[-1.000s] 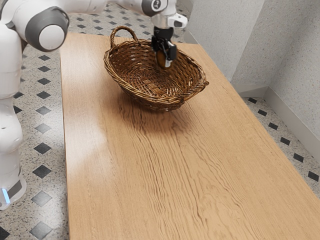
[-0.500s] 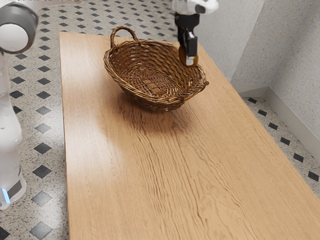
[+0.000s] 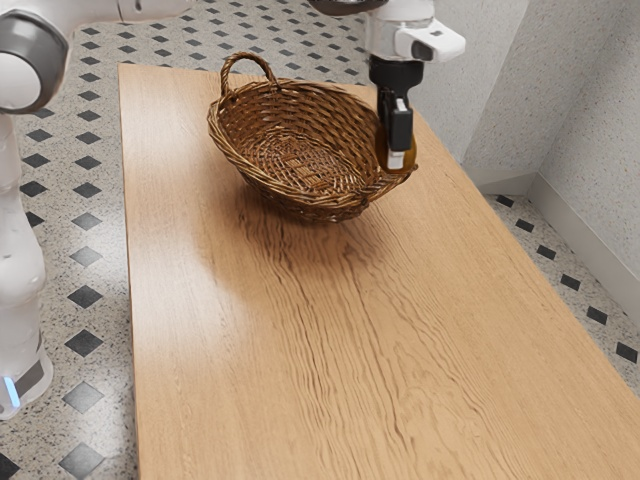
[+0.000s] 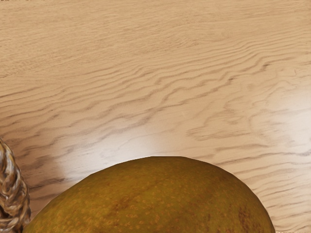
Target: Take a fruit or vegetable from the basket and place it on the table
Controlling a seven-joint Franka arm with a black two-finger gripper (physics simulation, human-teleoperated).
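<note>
1. Tool (image 3: 400, 157): closed on the fruit (image 3: 411, 155), gripping it between two black fingers and pointing downward. In the exterior view, the near finger covers part of the fruit; the far finger is largely hidden.
2. Fruit: raised in the tool at the 3 o'clock side of the basket (image 3: 285, 196), exterior view. Skin is olive-brown with small pale speckles; the outline is rounded and smooth.
3. Clearance: the wrist view shows bare wood past the fruit and a length of braided wicker just beside it. Contact between fruit and wicker cannot be determined.
4. Basket: brown woven wicker, upright on the worktop (image 3: 300, 370), near 12 o'clock of the worktop in the exterior view. The arched handle (image 3: 246, 57) stands at the basket's 11 o'clock.
5. Worktop: pale wood with dark, wavy grain.
6. Arm (image 3: 18, 265): white with grey joint covers; base at 8 o'clock in the exterior view.
7. Surroundings, exterior view: speckled wall (image 3: 590, 90) at 2 o'clock; floor (image 3: 60, 250) with dark diamond insets at 9 o'clock.
</note>
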